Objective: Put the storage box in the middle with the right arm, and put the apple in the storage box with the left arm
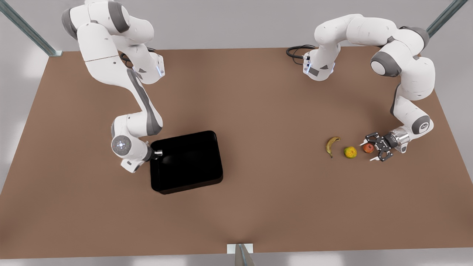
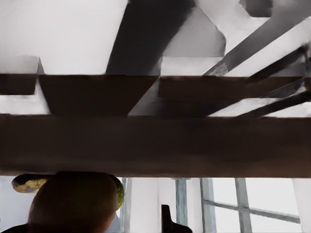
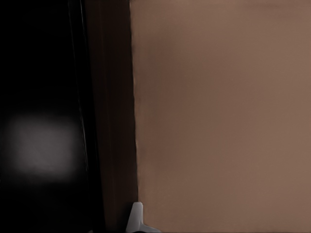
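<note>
The black storage box [image 1: 186, 161] lies on the table, left of centre in the front view. My right gripper [image 1: 157, 152] sits at its left rim, straddling the wall and shut on it. One pale fingertip [image 3: 137, 219] rests against the outer face of the storage box [image 3: 43, 121]. The small red-orange apple [image 1: 368, 148] rests on the table at the front view's right. Low and sideways, my left gripper [image 1: 370, 150] is open, one finger on each side of the fruit. The apple [image 2: 73, 204] looms close in the left wrist view.
A yellow-green round fruit [image 1: 350, 152] and a browning banana [image 1: 332, 145] lie in a row just left of the apple in the front view. The brown table [image 1: 258, 111] stretches bare between the box and the fruits. The banana [image 2: 28, 182] peeks past the apple.
</note>
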